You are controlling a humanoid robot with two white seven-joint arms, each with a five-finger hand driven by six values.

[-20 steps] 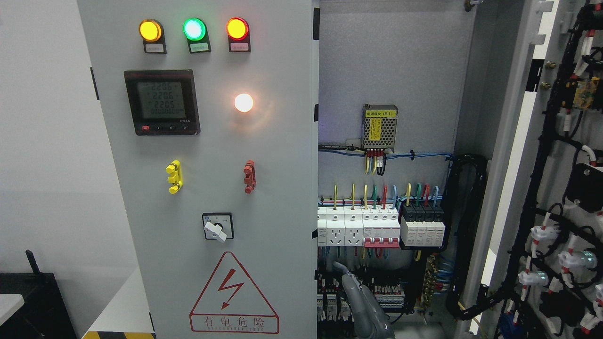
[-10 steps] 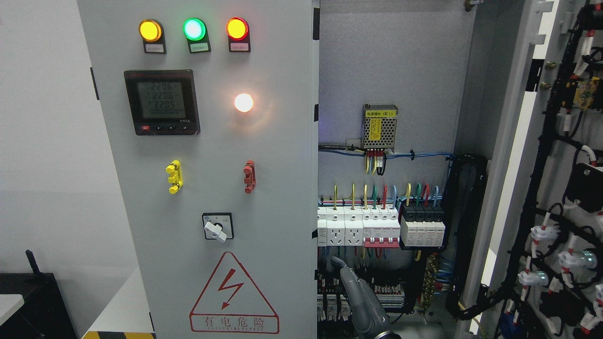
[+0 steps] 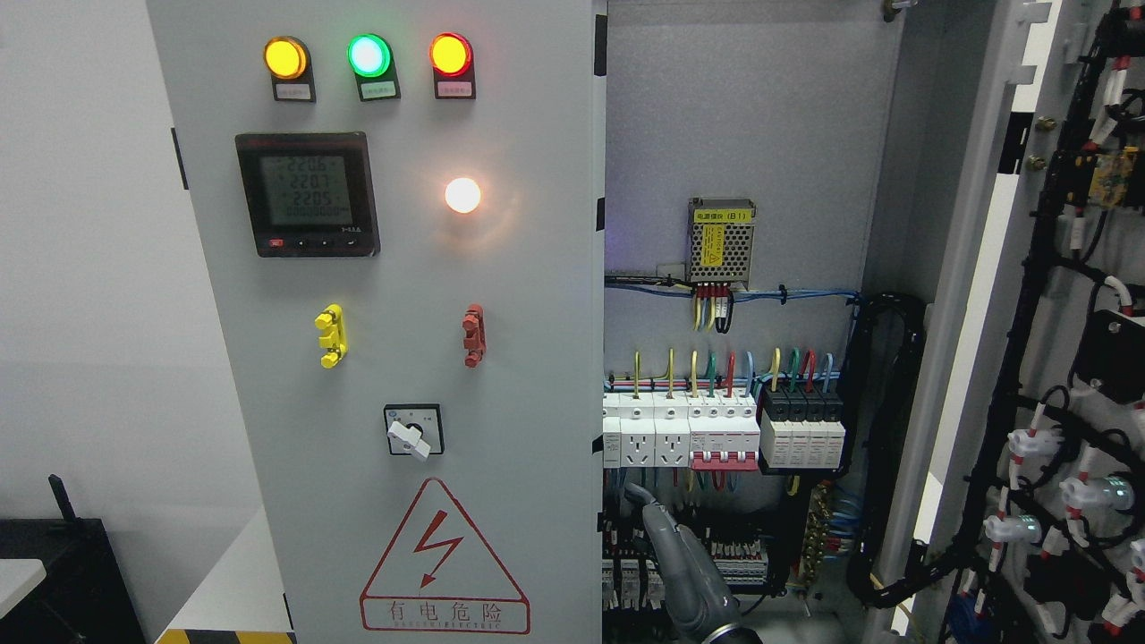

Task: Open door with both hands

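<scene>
Even, fairly bright indoor light fills the head view, with no hard shadows on the grey left door (image 3: 402, 358). Its amber lamp (image 3: 285, 57), green lamp (image 3: 368, 55) and red lamp (image 3: 450, 54) glow with pale, washed-out centres. The white lamp (image 3: 462, 195) is blown out and throws a warm halo onto the door panel around it. The meter display (image 3: 308, 190) is dim, its digits soft. The cabinet interior (image 3: 742, 116) is shaded, darkest low among the wiring. Focus is sharp mid-frame; straight edges lean near the borders.
</scene>
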